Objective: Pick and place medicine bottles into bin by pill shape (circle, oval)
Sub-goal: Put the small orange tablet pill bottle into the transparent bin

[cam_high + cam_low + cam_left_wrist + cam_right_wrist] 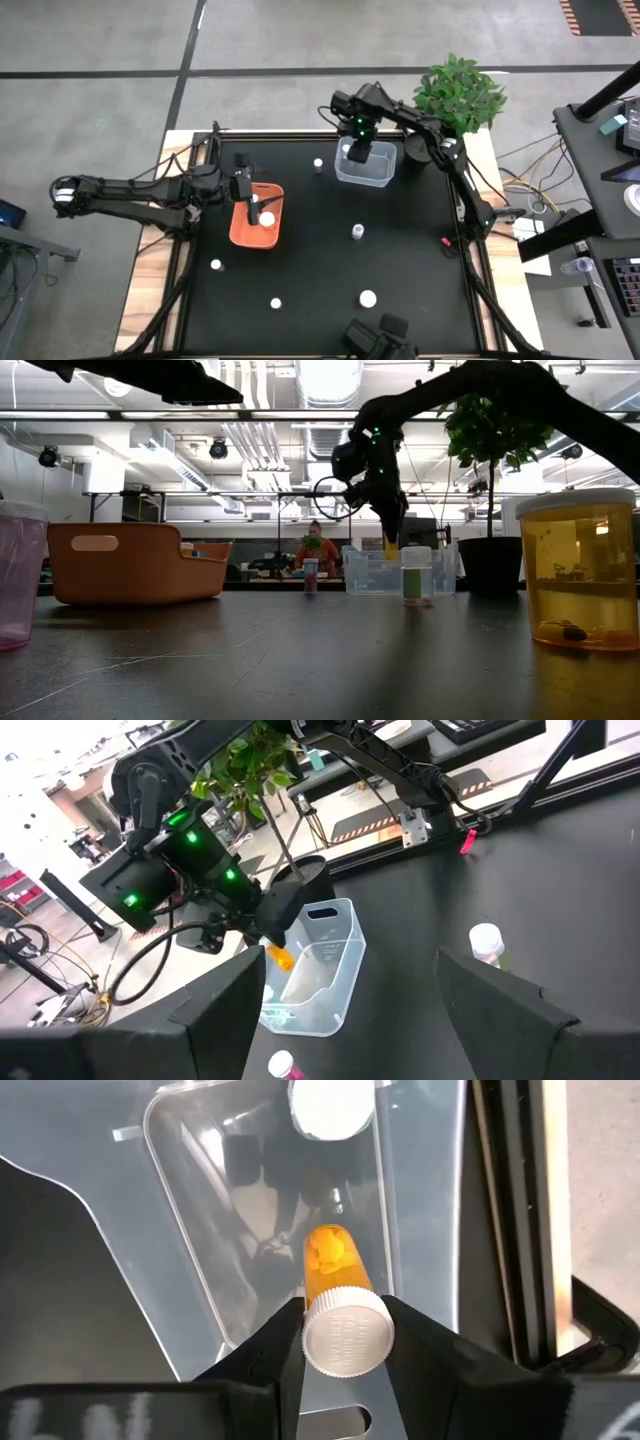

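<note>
Above the clear bin (366, 165) in the upper middle of the high view, the right gripper (345, 1335) pinches an orange bottle (338, 1295) by its white cap, the amber body pointing down into the bin. A white-capped bottle (331, 1105) already lies inside it. At centre left, the left gripper (252, 203) hangs over the orange bin (257, 216), its fingers (210, 1010) spread wide and holding nothing. Other bottles stand scattered on the black table (320, 260), one near the middle (357, 231), others lower down (368, 298).
</note>
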Robot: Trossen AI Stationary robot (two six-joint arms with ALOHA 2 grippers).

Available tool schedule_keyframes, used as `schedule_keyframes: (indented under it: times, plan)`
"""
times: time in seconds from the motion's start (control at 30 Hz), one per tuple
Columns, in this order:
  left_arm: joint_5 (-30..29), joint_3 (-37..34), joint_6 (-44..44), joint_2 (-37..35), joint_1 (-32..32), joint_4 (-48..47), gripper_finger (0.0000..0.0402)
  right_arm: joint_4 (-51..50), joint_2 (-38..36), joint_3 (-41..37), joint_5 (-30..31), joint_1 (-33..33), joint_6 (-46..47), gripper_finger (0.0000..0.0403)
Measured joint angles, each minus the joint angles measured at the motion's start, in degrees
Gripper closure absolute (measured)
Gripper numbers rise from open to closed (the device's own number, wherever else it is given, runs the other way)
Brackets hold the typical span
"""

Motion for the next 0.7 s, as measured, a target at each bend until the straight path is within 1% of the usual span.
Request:
schedule_keyframes:
  times: [0.23, 0.4, 0.7]
  plan:
    - [0.0, 0.0, 0.0, 0.0, 0.0, -1.2, 0.0127, 0.0, -0.5, -4.4, 0.1, 0.0, 0.3, 0.0291]
    - [0.0, 0.0, 0.0, 0.0, 0.0, -1.2, 0.0127, 0.2, -1.2, -7.6, 2.5, 0.0, 0.8, 0.0291]
    - [0.0, 0.0, 0.0, 0.0, 0.0, -1.2, 0.0127, 2.3, -1.9, -9.5, 2.8, 0.1, 2.0, 0.0291]
